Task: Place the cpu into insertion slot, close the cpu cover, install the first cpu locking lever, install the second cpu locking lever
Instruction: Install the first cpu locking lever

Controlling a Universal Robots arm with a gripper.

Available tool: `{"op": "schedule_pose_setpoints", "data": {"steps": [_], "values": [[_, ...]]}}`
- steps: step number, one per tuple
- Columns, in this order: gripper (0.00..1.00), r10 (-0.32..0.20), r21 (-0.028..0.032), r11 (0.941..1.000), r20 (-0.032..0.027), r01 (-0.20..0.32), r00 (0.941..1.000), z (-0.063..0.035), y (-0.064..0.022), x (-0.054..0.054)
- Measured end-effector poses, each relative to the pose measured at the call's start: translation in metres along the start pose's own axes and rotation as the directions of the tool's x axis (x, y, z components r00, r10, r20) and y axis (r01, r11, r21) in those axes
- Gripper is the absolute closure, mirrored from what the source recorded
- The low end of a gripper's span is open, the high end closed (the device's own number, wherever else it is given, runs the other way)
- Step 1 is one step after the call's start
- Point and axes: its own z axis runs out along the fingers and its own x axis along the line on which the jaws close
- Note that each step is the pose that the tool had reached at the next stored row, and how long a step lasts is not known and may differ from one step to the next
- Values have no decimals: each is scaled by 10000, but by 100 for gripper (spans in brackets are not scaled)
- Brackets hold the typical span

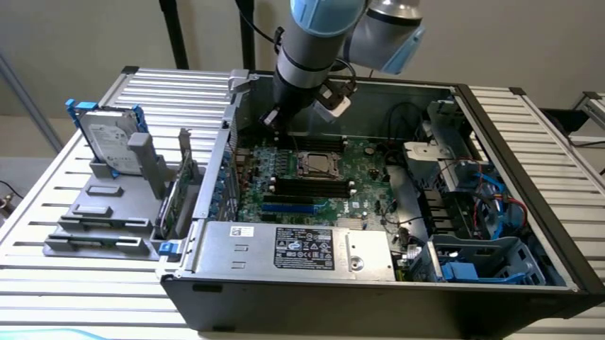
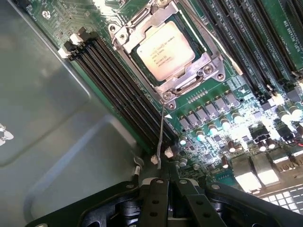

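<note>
- The cpu (image 2: pixel 165 49) sits flat in the insertion slot (image 2: pixel 166 96), its pale metal face up. I see several lines of print on it but cannot read them.
- The cpu cover (image 2: pixel 203 59) lies down over the chip, which shows through its window.
- One thin wire locking lever (image 2: pixel 162 137) stands away from the socket's corner. It runs out over the board to the tips of my gripper (image 2: pixel 165 182).
- In the wrist view, long black memory slots (image 2: pixel 118 80) flank the socket on both sides. A row of small capacitors (image 2: pixel 213 125) lies just past the socket's near edge.
- In the exterior view the board (image 1: pixel 364 202) lies inside an open computer case (image 1: pixel 529 184). A silver power supply (image 1: pixel 283 248) sits at the front and carries a white label too fine to read.
- The case wall and a bundle of blue cables (image 1: pixel 487 188) crowd the exterior view's right.
- A hard drive (image 1: pixel 106 138) in a blue-edged caddy stands on the slatted table (image 1: pixel 57 283), on the exterior view's left.
- The gripper (image 1: pixel 271 119) hangs low by the rear of the board, beside the socket.
- The jaws are together. The lever's end meets them, but it is not pinched.
</note>
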Motion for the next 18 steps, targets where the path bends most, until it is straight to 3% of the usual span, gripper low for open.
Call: {"op": "schedule_pose_setpoints", "data": {"steps": [5,11,18], "values": [[89,22,-5,10000,-9,-22,10000,-21,101,82],[89,21,-4,10000,-10,-21,10000,-67,312,242],[89,20,-6,10000,-13,-20,10000,-55,337,247]]}}
